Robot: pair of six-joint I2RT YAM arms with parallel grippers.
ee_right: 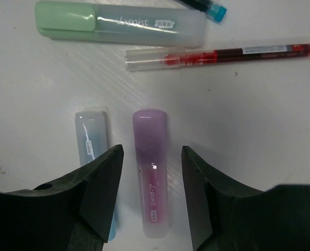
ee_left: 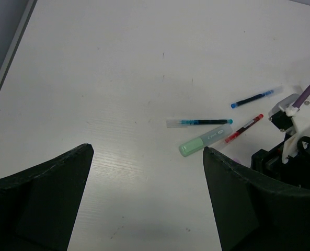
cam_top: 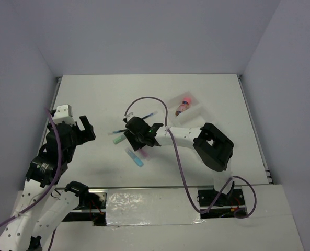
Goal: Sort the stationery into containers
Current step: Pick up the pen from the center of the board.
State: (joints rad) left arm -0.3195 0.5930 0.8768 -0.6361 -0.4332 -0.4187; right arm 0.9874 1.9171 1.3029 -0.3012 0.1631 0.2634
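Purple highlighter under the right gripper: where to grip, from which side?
Mid-barrel of the purple highlighter, across its narrow width, from straight above: it lies flat, its long axis running between the open jaws of the right gripper. The blue highlighter lies close alongside, so that finger has little room.

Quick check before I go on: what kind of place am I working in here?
Probably a lab robot cell, not an office: white table boxed by plain grey walls, left arm and right arm bolted at its near edge, loose stationery like a green highlighter.
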